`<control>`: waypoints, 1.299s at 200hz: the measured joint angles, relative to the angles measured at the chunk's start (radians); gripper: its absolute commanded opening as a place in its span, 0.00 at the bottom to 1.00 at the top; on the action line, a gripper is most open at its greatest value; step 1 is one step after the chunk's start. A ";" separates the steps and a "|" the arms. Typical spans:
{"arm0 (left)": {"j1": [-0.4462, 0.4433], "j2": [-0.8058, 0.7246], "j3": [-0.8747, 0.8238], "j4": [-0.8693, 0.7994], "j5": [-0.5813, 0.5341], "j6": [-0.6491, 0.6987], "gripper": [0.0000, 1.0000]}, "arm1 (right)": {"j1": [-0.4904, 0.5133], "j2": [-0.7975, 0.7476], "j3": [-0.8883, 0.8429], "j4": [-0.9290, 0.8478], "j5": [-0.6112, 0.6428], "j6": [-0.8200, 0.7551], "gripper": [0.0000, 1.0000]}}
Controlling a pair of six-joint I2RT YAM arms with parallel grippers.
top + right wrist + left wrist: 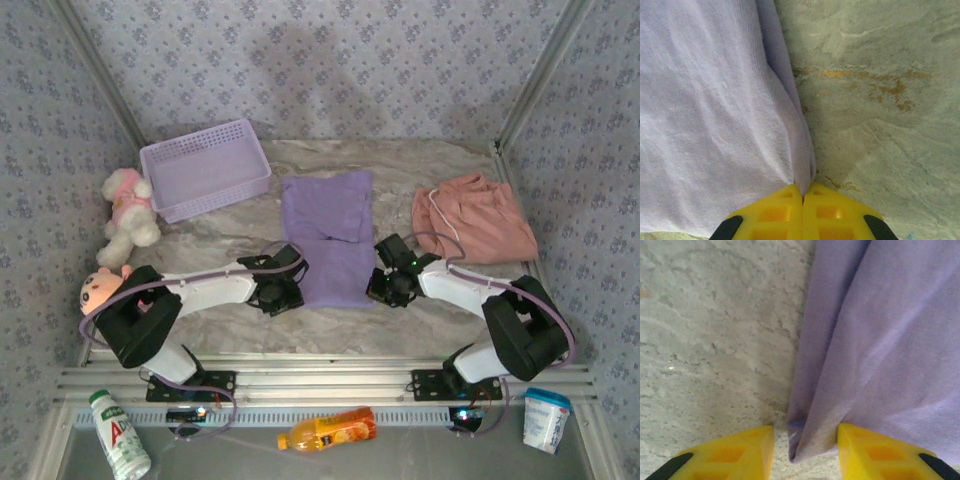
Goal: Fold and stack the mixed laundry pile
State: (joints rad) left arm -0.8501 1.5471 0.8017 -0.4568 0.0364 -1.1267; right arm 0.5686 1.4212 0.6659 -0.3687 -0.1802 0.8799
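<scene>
T-shirt (328, 235) in lavender lies folded into a long strip at the middle of the counter (430, 325), running from near to far. The salmon-pink garment (472, 222) sits bunched well to its right, towards the far right corner, its white drawstring (436, 212) looping over its left side; the two garments do not touch.

The right end effector (802, 194) is at the T-shirt's near right edge, its yellow fingers pressed together with a thin fold of the purple cloth pinched between them. The left end effector (805, 442) is at the near left edge, its jaws standing apart, with the folded hem of the T-shirt lying between them on the counter.

Far left on the counter stands a lavender mesh basket (205, 168), with a white and pink plush toy (128, 205) just beside it and a second plush toy (100, 287) by the left arm. In front of the arm bases lie a white bottle (118, 433), an orange bottle (328, 430) and a white cup (546, 418)
</scene>
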 measured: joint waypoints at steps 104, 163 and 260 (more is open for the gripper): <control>0.031 0.109 0.129 -0.031 0.007 0.069 0.11 | 0.008 0.000 0.034 -0.029 0.002 -0.053 0.00; 0.028 0.088 0.100 -0.011 0.006 0.087 0.00 | 0.021 0.002 0.040 -0.044 0.005 -0.069 0.00; -0.225 -0.205 -0.095 -0.169 0.050 0.012 0.00 | 0.248 -0.161 -0.010 -0.286 -0.003 -0.075 0.00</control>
State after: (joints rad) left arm -1.0756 1.3418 0.7071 -0.6258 0.0864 -1.1149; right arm 0.8165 1.2598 0.6556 -0.6544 -0.1837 0.8051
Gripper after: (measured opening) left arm 0.053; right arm 0.065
